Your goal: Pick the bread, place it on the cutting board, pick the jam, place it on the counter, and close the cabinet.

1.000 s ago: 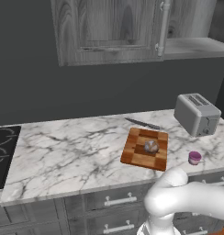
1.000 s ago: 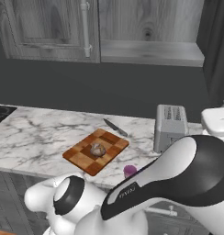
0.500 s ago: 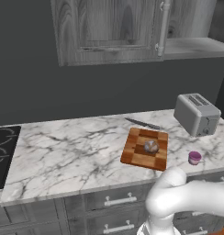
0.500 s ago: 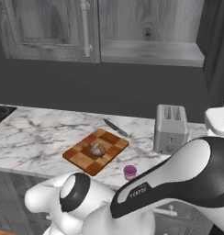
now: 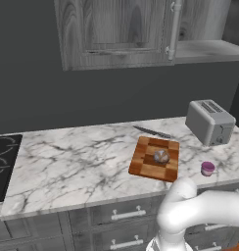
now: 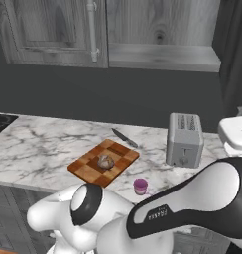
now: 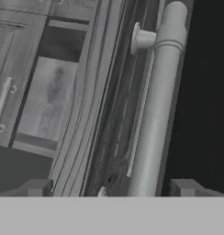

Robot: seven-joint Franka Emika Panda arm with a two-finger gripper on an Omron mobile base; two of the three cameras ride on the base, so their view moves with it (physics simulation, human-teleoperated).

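On the counter (image 5: 77, 162) we saw white marble with grey veins running the full width, over grey drawers (image 5: 121, 215) with silver bar handles. Black stovetop (image 5: 4, 164) sat at the far left end in the left base view. Dark grey wall behind, no backsplash detail.

The cutting board (image 5: 155, 158) lay flat near the middle-right of the slab, checkered light and dark blocks, with the bread (image 5: 161, 156) resting on it, roughly centred. A knife (image 5: 152, 132) lay on the marble just behind the board, toward the wall. The jam (image 5: 207, 168) stood upright on the marble right of the board, near the front edge, apart from the board. The toaster (image 5: 210, 121) stood behind the jam, near the wall.

From the right base view we had the same layout: board (image 6: 103, 161), bread (image 6: 104, 161), jam (image 6: 140, 186), toaster (image 6: 184, 140).

Above, the cabinet (image 5: 116, 29) was weathered grey wood with panelled doors. Its right section showed a bare shelf (image 5: 207, 49) with no door panel across it, so that side looked open.

In the hand view we had the gripper (image 7: 111, 188) right up against the door, 2 finger tips (image 7: 38, 187) spread wide with the long pale bar handle (image 7: 157, 101) running up between them, nearer the right tip. Whether a tip touched the handle, we could not tell.
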